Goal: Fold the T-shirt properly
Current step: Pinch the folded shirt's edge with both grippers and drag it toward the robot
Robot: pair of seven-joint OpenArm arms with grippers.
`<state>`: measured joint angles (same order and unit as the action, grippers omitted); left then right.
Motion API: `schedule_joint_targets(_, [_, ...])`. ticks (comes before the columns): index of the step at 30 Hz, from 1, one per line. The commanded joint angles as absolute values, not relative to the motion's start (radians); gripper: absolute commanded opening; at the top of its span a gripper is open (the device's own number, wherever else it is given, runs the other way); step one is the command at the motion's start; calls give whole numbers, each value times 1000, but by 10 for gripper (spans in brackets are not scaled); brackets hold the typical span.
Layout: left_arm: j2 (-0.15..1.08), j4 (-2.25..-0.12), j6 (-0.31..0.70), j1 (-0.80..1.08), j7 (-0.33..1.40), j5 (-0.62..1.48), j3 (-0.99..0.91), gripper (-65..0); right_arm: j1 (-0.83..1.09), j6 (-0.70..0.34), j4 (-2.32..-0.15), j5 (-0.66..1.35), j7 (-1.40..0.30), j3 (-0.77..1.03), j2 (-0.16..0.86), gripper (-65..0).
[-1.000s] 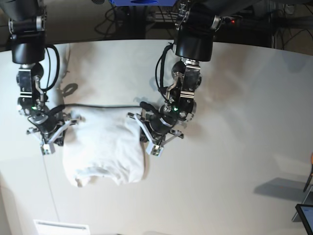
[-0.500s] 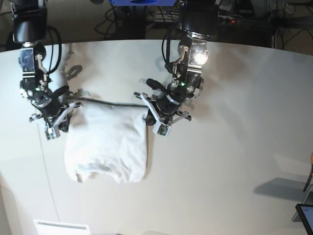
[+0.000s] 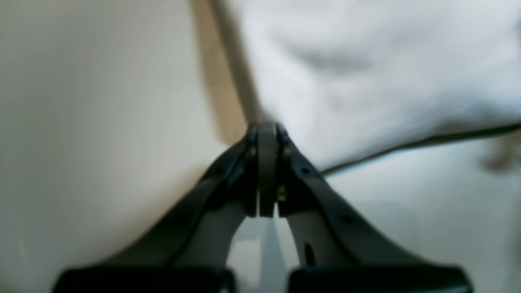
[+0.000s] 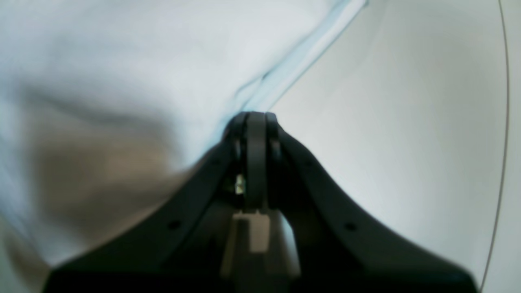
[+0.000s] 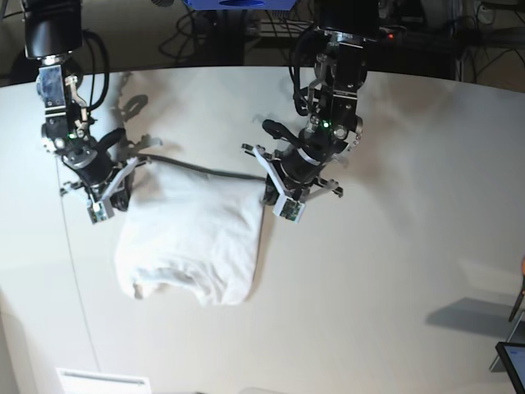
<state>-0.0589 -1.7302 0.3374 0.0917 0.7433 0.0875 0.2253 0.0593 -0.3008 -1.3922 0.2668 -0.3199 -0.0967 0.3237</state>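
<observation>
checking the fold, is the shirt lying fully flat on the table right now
No, the T-shirt has its far edge pinched and lifted by the left gripper and right gripper.

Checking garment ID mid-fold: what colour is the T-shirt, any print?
Plain white, no print visible on the T-shirt; clearest in the base view.

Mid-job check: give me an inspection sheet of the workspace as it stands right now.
Surface: off-white table, smooth, bare to the right.
Job's things: white T-shirt, partly folded, top edge lifted and stretched between the arms, lower part lying wrinkled on the table.
Clutter: white slip at the near edge.
Grippers: left gripper and right gripper both shut on the T-shirt's top corners.
Cables: black wiring loops on both arms; thin line down the table's left side.
Surroundings: dark cables and gear behind the table; screen corner at lower right.
</observation>
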Motion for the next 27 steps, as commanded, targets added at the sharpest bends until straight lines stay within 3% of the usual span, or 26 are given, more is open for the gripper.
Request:
schedule_joint_targets(1, [-56,-1782,325,82,725,87,196,-650,48,-302,-1412,275,-297,-94,337,-647])
schedule_joint_targets(5, [-58,-1797,325,18,776,81,137,-650,45,-300,-1409,275,-297,-91,340,-647])
schedule_joint_targets(16, [-105,-1466,323,-211,779,84,125,-650,2,-302,-1408,33,-297,-87,275,-647])
schedule_joint_targets(27, [-127,-1372,275,-217,757,82,128,-650,-84,-306,-1403,24,-369,15,257,-647])
